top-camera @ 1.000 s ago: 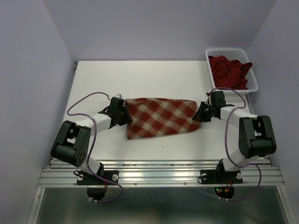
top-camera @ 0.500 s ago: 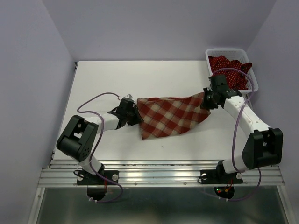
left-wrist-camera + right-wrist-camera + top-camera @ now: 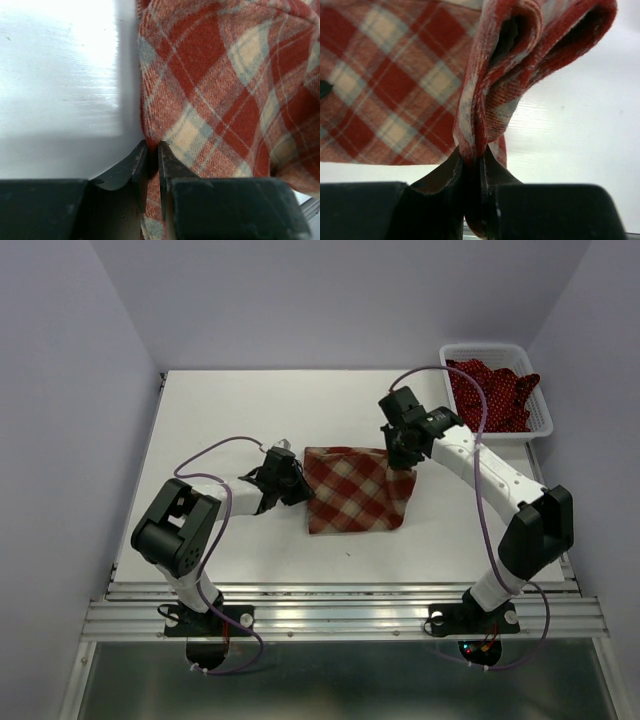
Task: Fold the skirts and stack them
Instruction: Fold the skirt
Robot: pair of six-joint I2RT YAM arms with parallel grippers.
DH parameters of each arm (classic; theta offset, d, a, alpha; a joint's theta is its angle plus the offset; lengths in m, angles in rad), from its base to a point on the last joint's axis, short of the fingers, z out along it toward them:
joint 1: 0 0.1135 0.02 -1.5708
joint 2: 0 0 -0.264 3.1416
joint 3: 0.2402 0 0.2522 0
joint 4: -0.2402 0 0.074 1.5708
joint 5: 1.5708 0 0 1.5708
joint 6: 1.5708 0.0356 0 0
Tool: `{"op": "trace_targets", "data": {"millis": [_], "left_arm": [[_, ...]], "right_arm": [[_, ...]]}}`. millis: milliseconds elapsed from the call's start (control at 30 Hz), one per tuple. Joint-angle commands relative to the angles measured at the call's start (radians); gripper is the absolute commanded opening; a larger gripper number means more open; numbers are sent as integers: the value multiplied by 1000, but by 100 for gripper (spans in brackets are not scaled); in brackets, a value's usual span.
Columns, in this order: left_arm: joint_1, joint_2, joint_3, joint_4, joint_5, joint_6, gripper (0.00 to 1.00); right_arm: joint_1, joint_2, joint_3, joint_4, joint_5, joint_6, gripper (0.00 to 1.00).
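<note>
My left claw (image 3: 150,152) pinched tight on plaid skirt (image 3: 352,498) left edge; my right claw (image 3: 471,157) clamps bunched right edge above table (image 3: 230,410).

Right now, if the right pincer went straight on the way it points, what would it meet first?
The right pincer is shut on the skirt; straight on, it would probably meet its flat part on the table, though depth is unclear.

open table (image 3: 220,420) left and beyond the plaid skirt (image 3: 350,502); mesh basket (image 3: 480,347) at far right corner
</note>
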Motion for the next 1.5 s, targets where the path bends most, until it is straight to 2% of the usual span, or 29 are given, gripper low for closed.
{"op": "trace_targets", "data": {"millis": [0, 467, 867, 1200, 1367, 1467], "left_arm": [[-18, -1, -6, 42, 14, -38, 22], [-32, -4, -30, 51, 0, -78, 21], [-43, -22, -30, 20, -31, -88, 21], [-49, -37, -19, -12, -51, -91, 22], [-47, -56, -13, -36, -66, -93, 25], [-47, -71, -10, -58, -79, -91, 28]], "right_arm": [[97, 41, 89, -53, 40, 45, 0], [272, 185, 236, -24, 29, 99, 1], [331, 253, 198, 75, -29, 126, 1], [332, 320, 149, 183, -63, 166, 1], [332, 342, 129, 235, -92, 180, 9], [332, 357, 120, 258, -123, 181, 29]]}}
